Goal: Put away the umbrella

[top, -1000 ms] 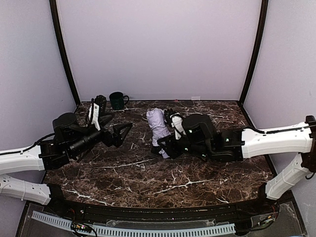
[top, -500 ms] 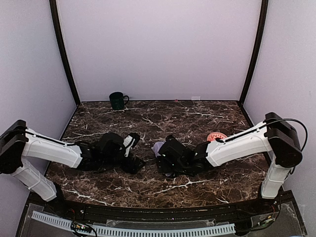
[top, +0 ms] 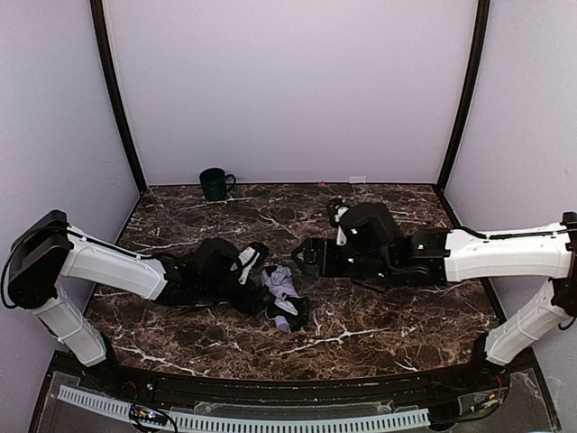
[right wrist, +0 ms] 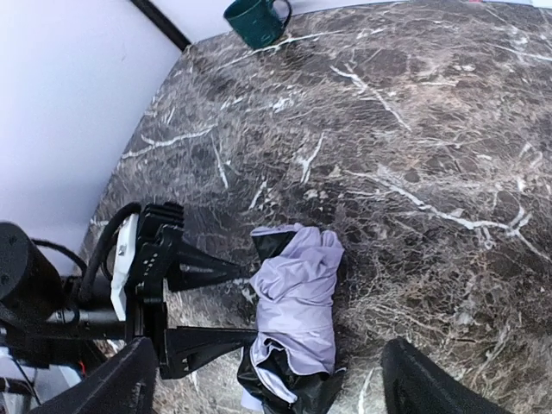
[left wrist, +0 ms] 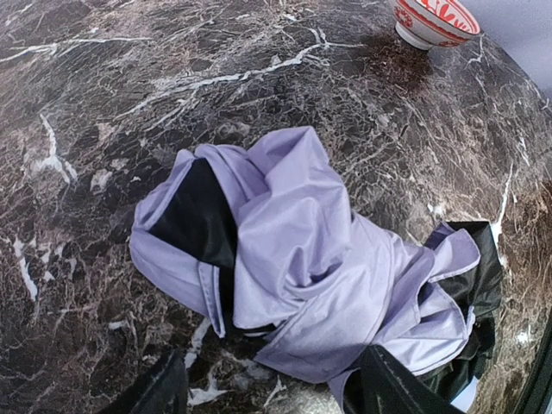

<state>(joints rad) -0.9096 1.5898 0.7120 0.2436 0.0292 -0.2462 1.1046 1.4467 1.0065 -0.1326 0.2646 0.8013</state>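
The left tool (right wrist: 246, 305) is reaching in low over the surface (top: 379, 316) with its jaws standing part open, both fingers at the left side of the umbrella (left wrist: 293, 250). We're seeing bare marble beside one finger, so it is beside the bundle rather than squeezing it. The other finger is sitting right at the black lining, and we cannot tell whether it is touching.

The umbrella is lying towards the front of the surface, a little left of centre. It is a crumpled heap of pale lavender fabric with black lining showing through the folds and spilling out at one end.

The right tool (top: 305, 259) is hanging just beyond the bundle on its far-right side, raised off the marble. Its jaws are spread about as wide as they go and are holding nothing. Its wrist camera is looking down on both the umbrella and the left tool's fingers.

The right arm is lying across the right half of the surface. A red-patterned bowl (left wrist: 431, 19) is sitting well beyond the umbrella, apart from it. A dark green mug (right wrist: 256, 19) is standing upright at the far left corner, well clear of both tools.
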